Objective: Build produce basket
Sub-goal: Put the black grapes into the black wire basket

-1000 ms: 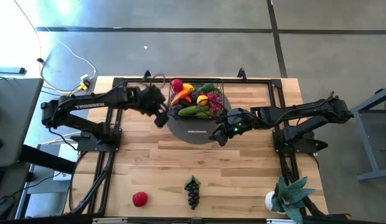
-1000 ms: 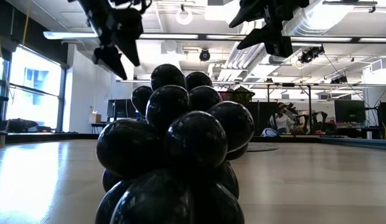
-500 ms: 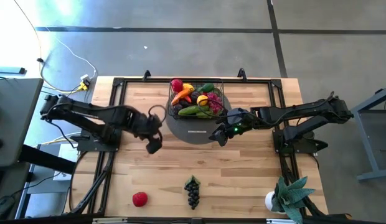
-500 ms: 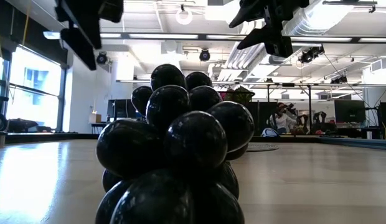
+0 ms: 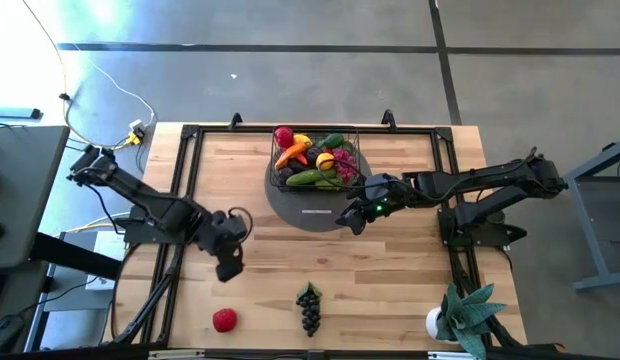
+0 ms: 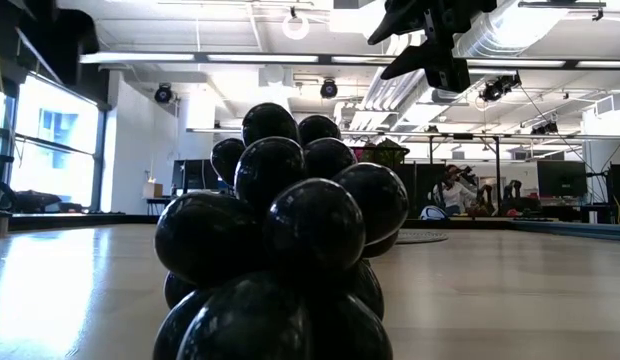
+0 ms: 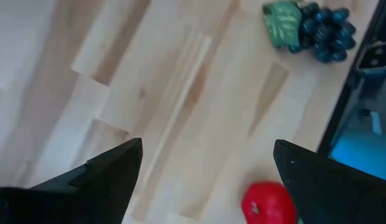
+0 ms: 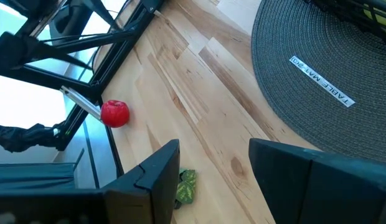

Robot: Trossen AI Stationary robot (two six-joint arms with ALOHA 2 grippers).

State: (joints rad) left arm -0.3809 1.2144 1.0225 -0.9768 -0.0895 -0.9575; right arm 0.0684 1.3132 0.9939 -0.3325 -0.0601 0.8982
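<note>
Black wire forms the basket (image 5: 317,160), set on a grey mat (image 5: 310,205) at the desk's (image 5: 390,280) far middle and filled with produce (image 5: 312,158). A red tomato (image 5: 224,320) and dark grapes (image 5: 309,306) are left near the front edge. The left tool (image 5: 228,268) is moving over bare table behind the tomato, fingers apart and empty. The right tool (image 5: 352,218) is held partly apart, empty, over the mat's edge.

Looks like a robotics lab or workshop, probably: exposed ceiling ducts (image 6: 510,45), strip lights (image 6: 190,57), concrete floor (image 5: 290,80), cluttered workbenches (image 6: 510,205) behind.
</note>
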